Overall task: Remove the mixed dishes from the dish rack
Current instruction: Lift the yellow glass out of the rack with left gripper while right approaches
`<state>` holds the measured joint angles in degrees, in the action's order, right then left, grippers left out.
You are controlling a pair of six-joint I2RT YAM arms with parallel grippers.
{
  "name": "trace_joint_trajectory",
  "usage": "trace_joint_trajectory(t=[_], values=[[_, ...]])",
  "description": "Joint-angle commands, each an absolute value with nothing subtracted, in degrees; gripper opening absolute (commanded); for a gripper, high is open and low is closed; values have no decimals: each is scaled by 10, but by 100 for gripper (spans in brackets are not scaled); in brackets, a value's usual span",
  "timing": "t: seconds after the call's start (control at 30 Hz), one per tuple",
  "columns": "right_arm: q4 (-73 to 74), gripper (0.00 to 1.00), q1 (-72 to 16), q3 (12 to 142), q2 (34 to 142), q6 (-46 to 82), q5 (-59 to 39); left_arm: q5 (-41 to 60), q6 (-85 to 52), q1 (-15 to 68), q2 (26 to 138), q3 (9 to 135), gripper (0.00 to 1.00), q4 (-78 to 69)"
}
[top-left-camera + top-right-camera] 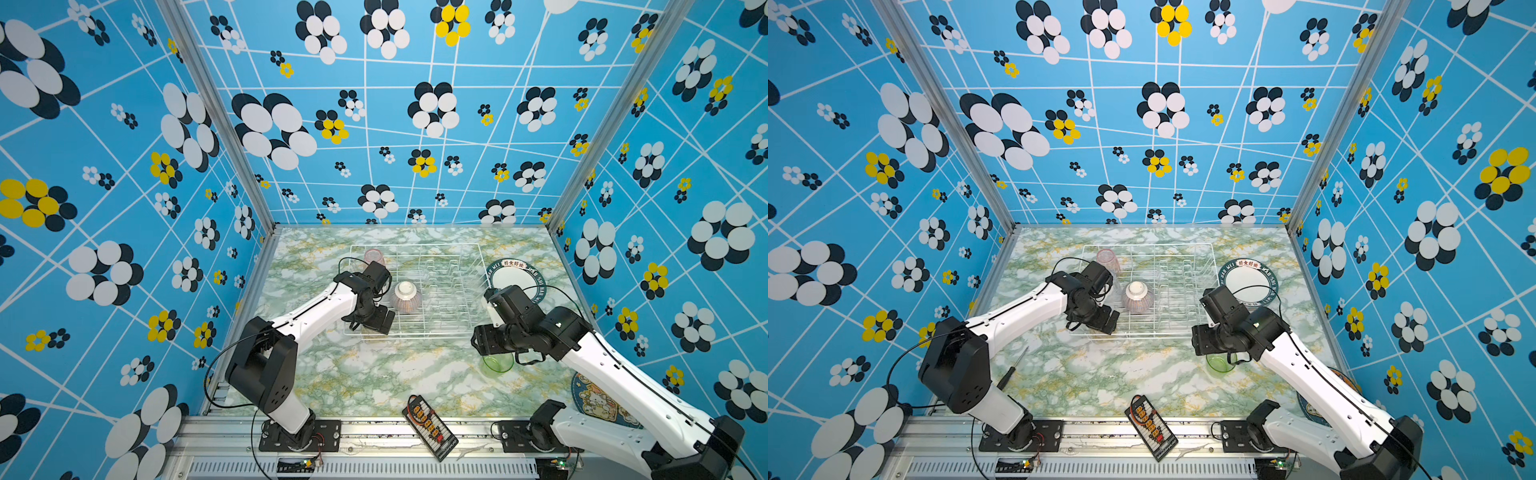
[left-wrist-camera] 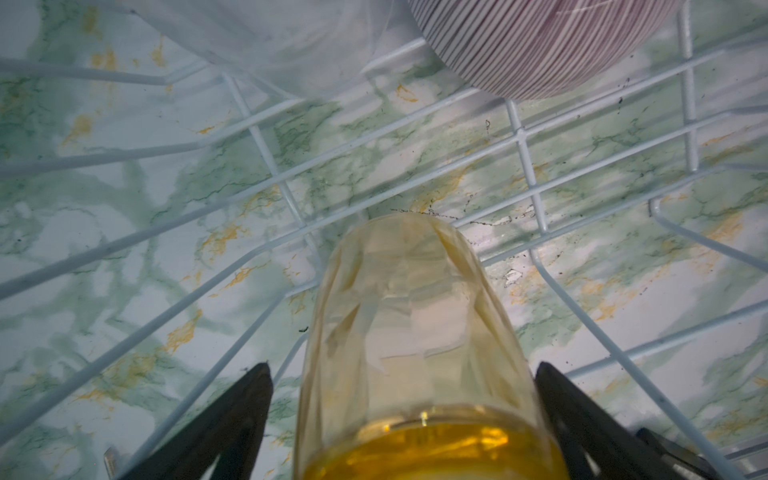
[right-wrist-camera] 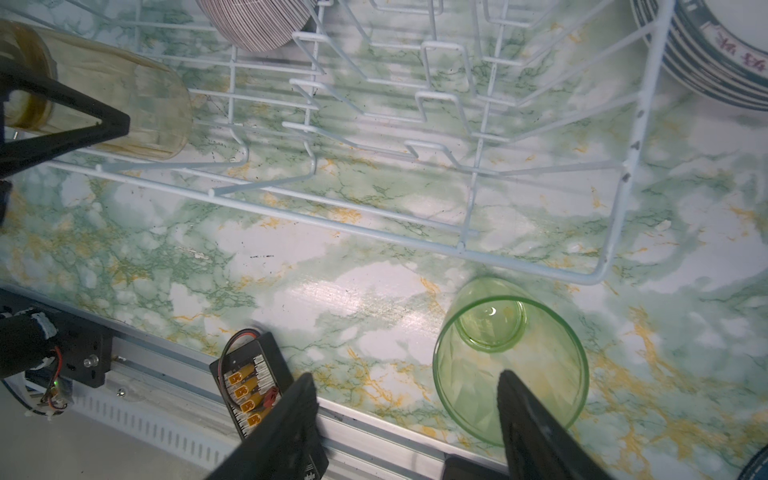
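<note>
Currently: left gripper point(image 2: 401, 365), jaws wide, straddles yellow tumbler point(image 2: 407, 311) in dish rack point(image 2: 519, 132); closing likely due next. Right gripper point(image 3: 406, 375), jaws parted, empty over green tumbler point(image 3: 465, 374).

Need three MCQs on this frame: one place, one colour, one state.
1. The green tumbler stands: A in the rack; B on the table; C on the plates.
2. The fingers of the left gripper straddle a tumbler coloured: A pink; B green; C yellow.
3. The bowl is: A upside down; B upright; C on its side.
Key: B, it stands on the table outside the rack; C, the yellow tumbler lies between the open fingers; A, its foot ring faces up.
</note>
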<state>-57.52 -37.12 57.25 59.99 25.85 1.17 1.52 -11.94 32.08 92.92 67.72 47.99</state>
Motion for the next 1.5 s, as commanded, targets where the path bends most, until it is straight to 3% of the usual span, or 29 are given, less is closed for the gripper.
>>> trace_joint_trajectory(t=[0.0, 0.27, 0.37, 0.57, 0.97, 1.27, 1.47], values=[[-566, 71, -375, 581, 606, 252, 9, 7, -116, 328, 946, 690, 96, 509], [-556, 73, -375, 573, 609, 248, 11, 2, -116, 329, 959, 702, 70, 528], [-550, 73, -375, 571, 611, 248, 8, 13, -116, 329, 960, 705, 65, 532], [-511, 73, -375, 565, 607, 249, -24, 66, -114, 325, 938, 707, 63, 520], [-297, 71, -375, 517, 564, 270, -197, 206, -104, 264, 874, 715, 60, 505], [-139, 68, -375, 479, 575, 287, -284, 380, -122, 227, 833, 711, 59, 448], [-31, 58, -375, 449, 591, 319, -318, 494, -167, 223, 817, 698, 58, 365]])
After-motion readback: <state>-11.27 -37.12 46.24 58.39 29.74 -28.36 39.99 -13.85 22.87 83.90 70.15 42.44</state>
